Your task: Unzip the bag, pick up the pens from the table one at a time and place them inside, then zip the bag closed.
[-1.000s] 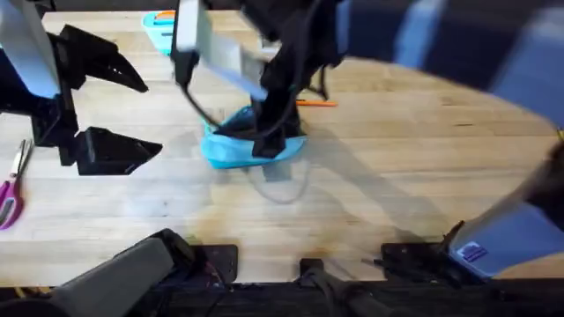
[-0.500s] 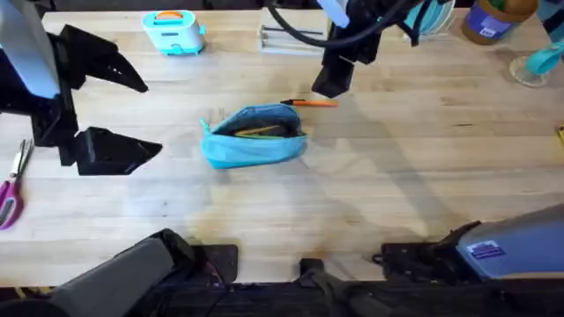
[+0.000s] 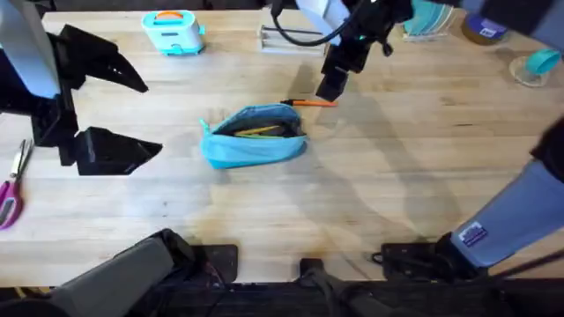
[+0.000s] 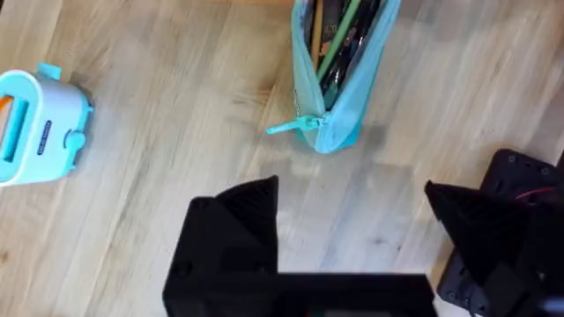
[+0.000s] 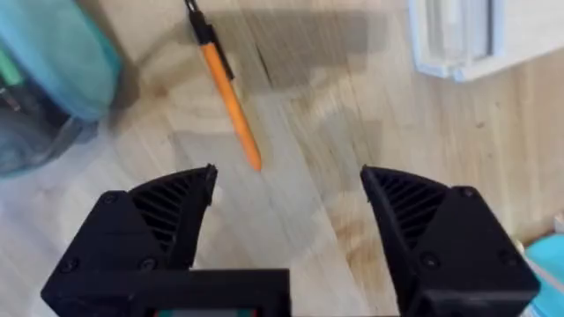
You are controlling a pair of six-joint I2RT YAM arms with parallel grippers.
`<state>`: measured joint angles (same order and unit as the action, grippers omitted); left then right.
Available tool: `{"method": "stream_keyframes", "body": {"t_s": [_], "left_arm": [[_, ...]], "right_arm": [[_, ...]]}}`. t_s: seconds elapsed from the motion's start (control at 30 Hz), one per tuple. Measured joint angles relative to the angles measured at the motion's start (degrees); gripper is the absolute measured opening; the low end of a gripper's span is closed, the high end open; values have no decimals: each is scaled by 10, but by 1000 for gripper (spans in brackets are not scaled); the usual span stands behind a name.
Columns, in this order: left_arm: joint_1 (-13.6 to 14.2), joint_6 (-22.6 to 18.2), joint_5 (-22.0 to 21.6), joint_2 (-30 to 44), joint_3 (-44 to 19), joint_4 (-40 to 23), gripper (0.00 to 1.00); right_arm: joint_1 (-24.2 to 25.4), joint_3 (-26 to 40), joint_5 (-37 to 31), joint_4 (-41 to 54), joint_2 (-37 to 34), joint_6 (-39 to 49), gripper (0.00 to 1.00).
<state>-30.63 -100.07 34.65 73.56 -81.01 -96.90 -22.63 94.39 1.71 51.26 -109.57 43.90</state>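
- The bag (image 3: 254, 135) lies a little left of centre in the overhead frame, unzipped, with pens already showing in its mouth; its teal pull tab (image 4: 293, 125) sticks out at one end in the left wrist view.
- One orange pen (image 3: 310, 102) lies on the counter (image 3: 397, 176) just beyond the bag's upper right end, close to it; I cannot tell if they touch.
- The right hand (image 3: 333, 84) hovers above that pen, fingers spread and empty; in the right wrist view the pen (image 5: 225, 84) lies ahead of the gap between them, slanted.
- The left hand (image 3: 119, 106) sits at the left of the overhead frame, spread wide, holding nothing, well apart from the bag.
- Step in hand, as I judge it: fetching a loose pen to put in the bag. The zip is not yet closed.
- The next move calls for lowering the right hand so its fingers straddle the pen across its width, then pinching.
- Around: a toy toaster (image 3: 174, 31) at upper left, scissors (image 3: 12, 187) at the left edge, a clear tray (image 3: 286, 37) at the top centre. None blocks the pen, but the nearby bag could get nudged.
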Motion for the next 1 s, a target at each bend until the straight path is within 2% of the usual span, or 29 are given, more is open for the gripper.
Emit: {"method": "stream_keyframes", "body": {"t_s": [0.5, 1.0], "left_arm": [[0, 0, 0, 0, 0, 0, 993], [0, 0, 0, 0, 0, 0, 994]], "right_arm": [[-1, 0, 1, -7, -91, 0, 998], [-3, -26, 7, -26, -98, -2, 997]]}}
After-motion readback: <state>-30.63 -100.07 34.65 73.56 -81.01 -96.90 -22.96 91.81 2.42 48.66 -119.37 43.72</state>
